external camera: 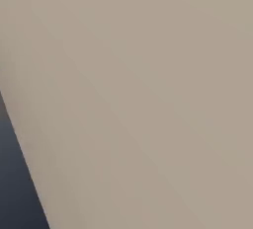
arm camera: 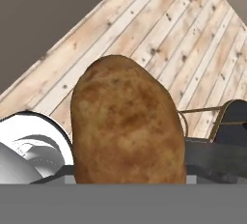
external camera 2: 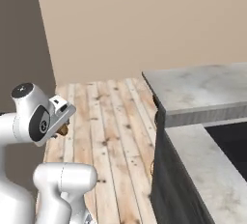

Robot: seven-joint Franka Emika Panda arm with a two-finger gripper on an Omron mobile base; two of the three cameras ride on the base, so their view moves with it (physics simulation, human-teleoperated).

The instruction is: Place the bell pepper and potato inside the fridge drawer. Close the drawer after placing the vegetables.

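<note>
Potato: the potato sits close against the hand camera, carried above the wooden floor.
Jaws: pinching the potato; a brown bit shows at the hand in the right base view.
Surroundings: grey table to the right, well apart.
Progress: potato picked up; placing it in the drawer and closing remain.
</note>
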